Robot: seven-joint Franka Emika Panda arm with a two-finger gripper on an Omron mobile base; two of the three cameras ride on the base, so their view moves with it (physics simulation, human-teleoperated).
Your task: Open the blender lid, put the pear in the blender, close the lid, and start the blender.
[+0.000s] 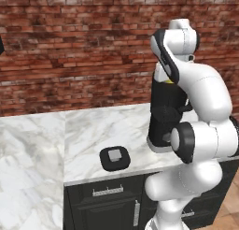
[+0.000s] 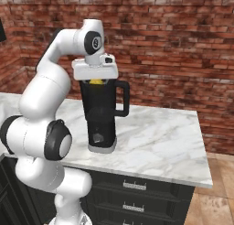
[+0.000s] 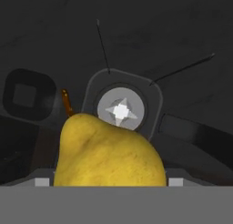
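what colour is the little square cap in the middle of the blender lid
Light grey, set in the black blender lid lying on the counter; the left base view shows it best.

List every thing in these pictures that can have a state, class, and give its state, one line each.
blender: upright on the counter, jar open, lid off.
blender lid: lying flat on the counter near its front edge, apart from the blender.
pear: held in the gripper above the open jar, blades visible below it.
gripper: shut on the pear, at the jar's mouth.
cabinet drawers: closed.
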